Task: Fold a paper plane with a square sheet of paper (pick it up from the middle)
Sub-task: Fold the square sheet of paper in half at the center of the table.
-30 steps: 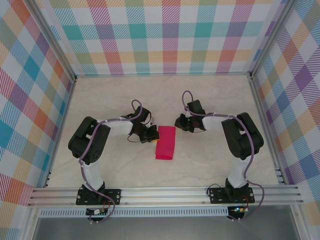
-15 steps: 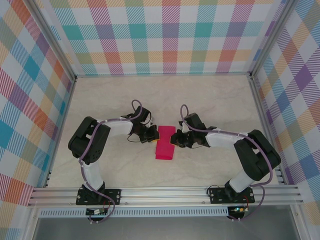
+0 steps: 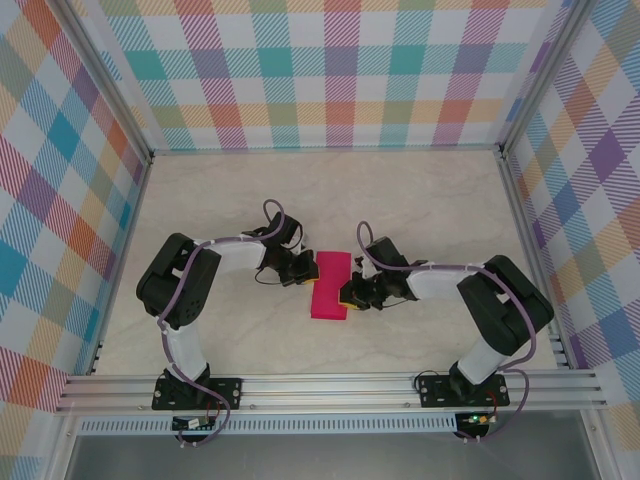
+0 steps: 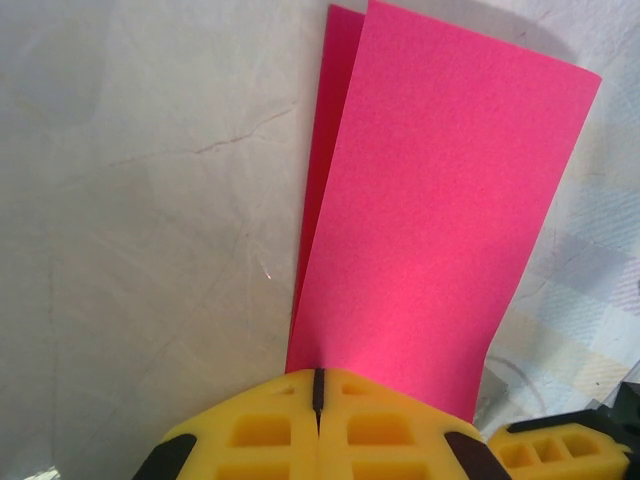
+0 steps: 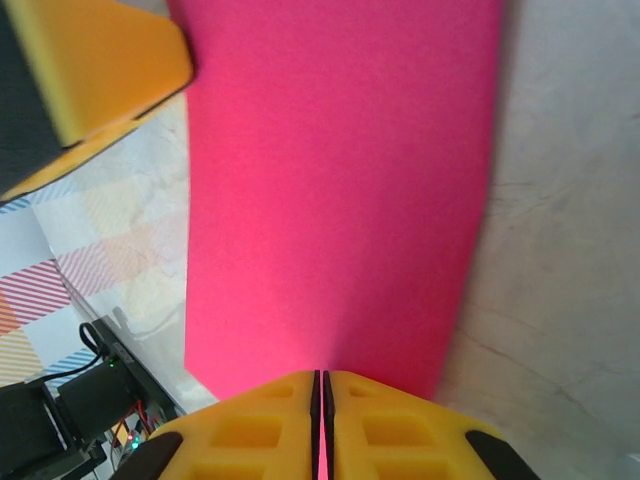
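**Plaid booth, half-folded sheet, both claws at its long edges**

Plaid-pattern walls (image 3: pixel 330 80) box in a pale marble-look table (image 3: pixel 420 200) with an aluminium rail along the near edge. The left arm (image 3: pixel 180 280) and right arm (image 3: pixel 490 290) both bend inward toward table centre.

The sheet of paper (image 3: pixel 330 285) lies at table centre between the two arms. It is no longer square: it is folded in half into a narrow rectangle with its long sides running near to far. It is plain magenta-pink and matte. The left wrist view shows two layers (image 4: pixel 440 200), slightly offset, with a strip of the lower layer peeking out on one long side. No diagonal creases and no nose point yet.

The left gripper (image 3: pixel 300 272) is at the sheet's left edge toward the far end, its yellow fingers pressed together with tips on the paper (image 4: pixel 318 378). The right gripper (image 3: pixel 352 297) is at the right edge nearer the near end, slightly open. I can't tell whether the left one pinches the paper or just presses down on it.

Step, as I read it: setting the centre crease, early in the task. The next move likely needs the fold flattened along its length, then the sheet opened and the corners brought to the centre line. The offset layers suggest a crease slightly out of true, and thin paper may slide under the pads.
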Controlling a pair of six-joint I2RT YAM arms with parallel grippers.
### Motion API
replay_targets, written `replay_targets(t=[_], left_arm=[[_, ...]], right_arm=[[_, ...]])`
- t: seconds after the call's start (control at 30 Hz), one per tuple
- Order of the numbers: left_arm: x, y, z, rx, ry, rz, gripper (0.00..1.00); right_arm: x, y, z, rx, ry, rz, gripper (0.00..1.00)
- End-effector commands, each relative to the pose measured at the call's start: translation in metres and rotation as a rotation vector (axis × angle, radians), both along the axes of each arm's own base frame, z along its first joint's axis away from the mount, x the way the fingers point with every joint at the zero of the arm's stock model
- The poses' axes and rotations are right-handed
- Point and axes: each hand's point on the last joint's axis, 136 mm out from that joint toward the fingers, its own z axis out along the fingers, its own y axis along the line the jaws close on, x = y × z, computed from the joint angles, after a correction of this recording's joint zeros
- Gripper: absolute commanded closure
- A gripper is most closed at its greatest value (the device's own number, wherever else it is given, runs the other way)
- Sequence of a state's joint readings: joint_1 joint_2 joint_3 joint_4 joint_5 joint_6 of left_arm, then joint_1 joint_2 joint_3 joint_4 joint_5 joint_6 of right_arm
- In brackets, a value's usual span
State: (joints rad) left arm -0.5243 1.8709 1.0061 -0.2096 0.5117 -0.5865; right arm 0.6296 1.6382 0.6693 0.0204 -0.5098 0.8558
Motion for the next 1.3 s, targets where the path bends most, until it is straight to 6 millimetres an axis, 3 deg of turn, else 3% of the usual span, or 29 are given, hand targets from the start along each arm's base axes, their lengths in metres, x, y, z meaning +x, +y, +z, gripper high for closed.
replay_targets(t=[0.0, 0.13, 0.43, 0.87, 0.97, 1.13, 1.27], left_arm=[[-0.056, 0.064, -0.078, 0.350, 0.211, 0.036, 1.00], [-0.056, 0.065, -0.078, 0.352, 0.208, 0.038, 1.00], [-0.056, 0.065, -0.078, 0.352, 0.210, 0.037, 1.00], [-0.055, 0.064, -0.079, 0.354, 0.209, 0.038, 1.00], [-0.055, 0.065, -0.079, 0.356, 0.208, 0.038, 1.00], [-0.054, 0.065, -0.079, 0.357, 0.208, 0.039, 1.00], [-0.054, 0.064, -0.078, 0.357, 0.205, 0.039, 1.00]], right_arm=[[-0.015, -0.007, -0.019, -0.038, 0.061, 0.014, 0.88], [-0.018, -0.009, -0.024, -0.080, 0.059, 0.027, 0.88], [-0.016, 0.002, 0.014, -0.021, -0.047, 0.060, 0.87], [-0.043, -0.014, -0.026, -0.153, 0.059, 0.092, 0.88], [-0.049, -0.017, -0.028, -0.177, 0.074, 0.101, 0.88], [-0.047, -0.014, -0.015, -0.156, 0.038, 0.111, 0.88], [-0.054, -0.025, -0.033, -0.221, 0.079, 0.099, 0.88]])
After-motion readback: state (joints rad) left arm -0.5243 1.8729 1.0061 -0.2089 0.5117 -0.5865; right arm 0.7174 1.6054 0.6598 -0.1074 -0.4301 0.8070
